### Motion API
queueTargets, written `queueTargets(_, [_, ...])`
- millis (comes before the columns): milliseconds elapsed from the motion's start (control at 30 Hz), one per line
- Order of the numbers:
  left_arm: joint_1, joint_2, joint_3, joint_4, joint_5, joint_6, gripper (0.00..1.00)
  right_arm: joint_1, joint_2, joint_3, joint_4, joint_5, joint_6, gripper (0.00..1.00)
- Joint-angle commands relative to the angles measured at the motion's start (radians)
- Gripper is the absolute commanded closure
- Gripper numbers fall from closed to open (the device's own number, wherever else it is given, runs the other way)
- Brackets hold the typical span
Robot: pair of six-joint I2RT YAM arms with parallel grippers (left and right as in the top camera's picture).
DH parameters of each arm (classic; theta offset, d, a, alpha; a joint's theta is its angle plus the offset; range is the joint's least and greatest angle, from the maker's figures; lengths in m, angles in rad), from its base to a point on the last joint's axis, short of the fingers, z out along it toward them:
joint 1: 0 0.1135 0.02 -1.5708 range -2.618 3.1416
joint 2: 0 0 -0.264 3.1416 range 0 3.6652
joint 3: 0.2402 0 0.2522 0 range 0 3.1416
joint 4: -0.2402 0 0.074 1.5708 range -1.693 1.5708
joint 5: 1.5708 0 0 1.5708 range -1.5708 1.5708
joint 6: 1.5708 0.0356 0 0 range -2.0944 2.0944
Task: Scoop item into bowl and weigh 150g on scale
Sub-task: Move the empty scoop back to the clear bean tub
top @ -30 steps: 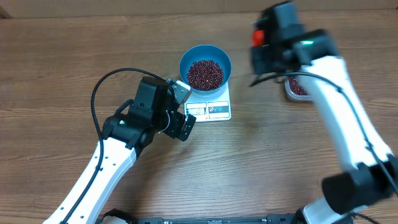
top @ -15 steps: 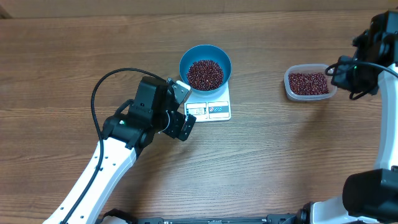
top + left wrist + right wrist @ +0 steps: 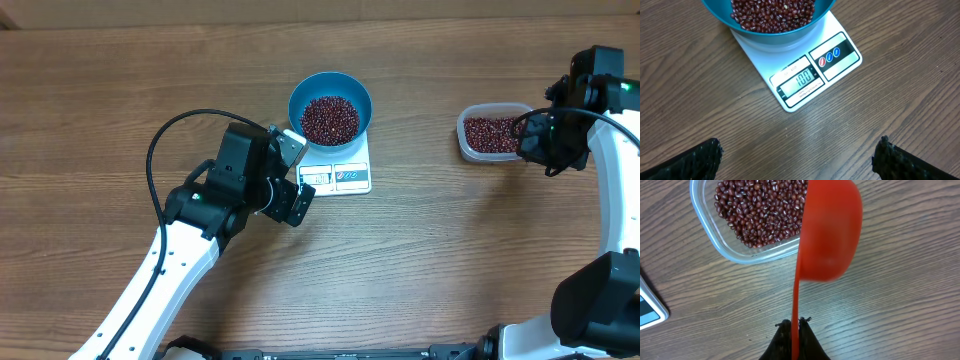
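The blue bowl [image 3: 292, 100] stands on the white scale [image 3: 352, 178] and holds a heap of red-brown beans [image 3: 330, 118]. In the left wrist view the scale [image 3: 840, 52] shows 100 on its display, with the bowl [image 3: 785, 37] at the top edge. My left gripper [image 3: 296, 176] rests open just left of the scale, nothing between its fingers [image 3: 700, 160]. My right gripper [image 3: 795, 326] is shut on the thin handle of a red scoop [image 3: 830, 230]. The scoop is turned on edge over the near right rim of the clear tub [image 3: 747, 255] of beans [image 3: 757, 212].
The clear tub [image 3: 465, 140] sits on the wooden table at the right, about a bowl's width from the scale. The right arm [image 3: 560, 120] covers the tub's right end from above. A black cable [image 3: 160, 140] loops over the left arm.
The right arm has swung from beside the bowl out to the right and now hangs over the tub's right end with the scoop. The left arm, bowl and scale have not moved.
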Motion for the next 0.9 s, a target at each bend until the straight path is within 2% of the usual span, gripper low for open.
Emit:
queueTargets(0, [-0.006,0.008,-0.003,0.004,-0.005,-0.006,0.00,-0.004,0.002,-0.005,0.006,-0.006,-0.023,0.96])
queueTargets(600, [-0.006,0.008,-0.003,0.004,-0.005,-0.006,0.00,-0.004,0.003,-0.005,0.030,-0.007,-0.065,0.96])
queueTargets(733, [-0.006,0.008,-0.003,0.004,-0.005,-0.006,0.00,-0.004,0.010,-0.005,0.030,-0.048,-0.127,0.96])
queueTargets(867, [-0.006,0.008,-0.003,0.004,-0.005,-0.006,0.00,-0.004,0.014,-0.005,0.035,-0.047,-0.128,0.96])
